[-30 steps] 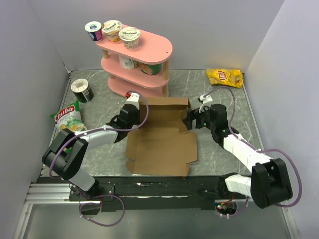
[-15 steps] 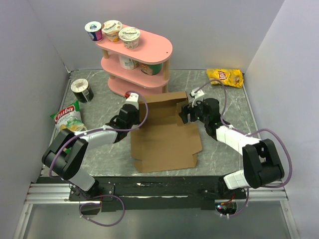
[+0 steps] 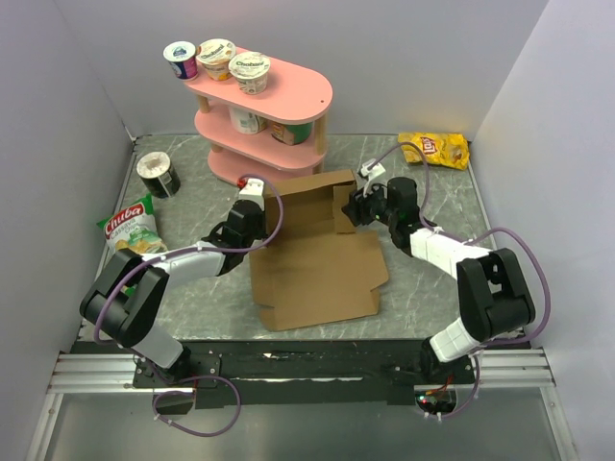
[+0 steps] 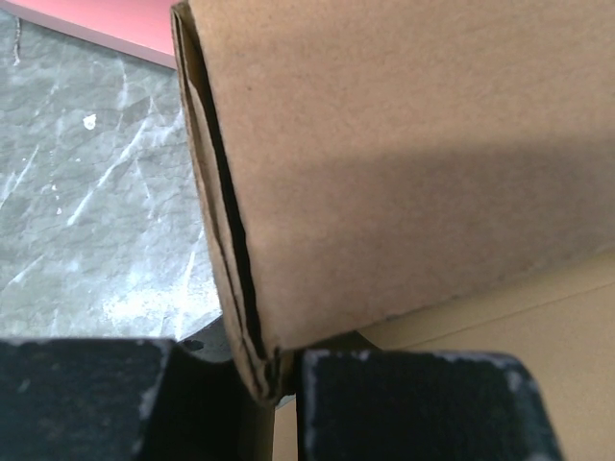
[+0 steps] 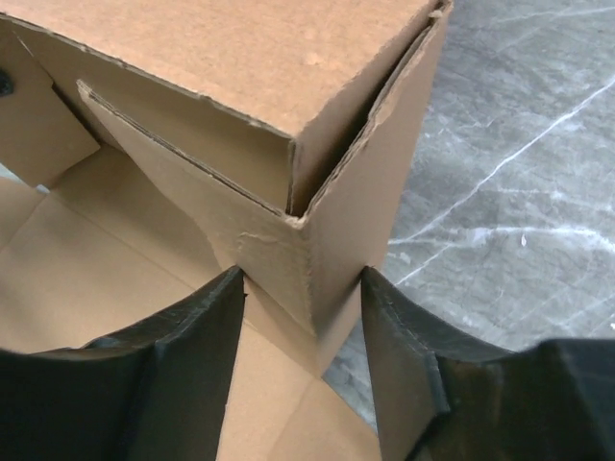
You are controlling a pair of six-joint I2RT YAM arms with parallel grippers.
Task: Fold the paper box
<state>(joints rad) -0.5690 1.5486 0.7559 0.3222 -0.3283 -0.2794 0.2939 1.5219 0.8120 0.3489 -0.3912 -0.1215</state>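
The paper box [image 3: 317, 264] is a brown cardboard sheet lying in the middle of the table, with its far wall and far right corner folded up. My left gripper [image 3: 261, 217] is at the box's far left corner. In the left wrist view it [image 4: 264, 384] is shut on the doubled edge of the raised wall [image 4: 404, 163]. My right gripper [image 3: 354, 209] is at the far right corner. In the right wrist view it [image 5: 303, 317] has a finger on each side of the raised box corner [image 5: 327, 240], and both fingers touch the cardboard.
A pink shelf [image 3: 279, 115] with yogurt cups stands just behind the box. A dark can [image 3: 157, 175] and a green snack bag [image 3: 130, 229] lie at the left. A yellow chips bag [image 3: 434, 149] lies at the far right. Grey walls enclose the table.
My right gripper moved left and farther back, pushing the box's right corner flap upright. The sheet shifted and turned slightly. My left gripper kept its hold.
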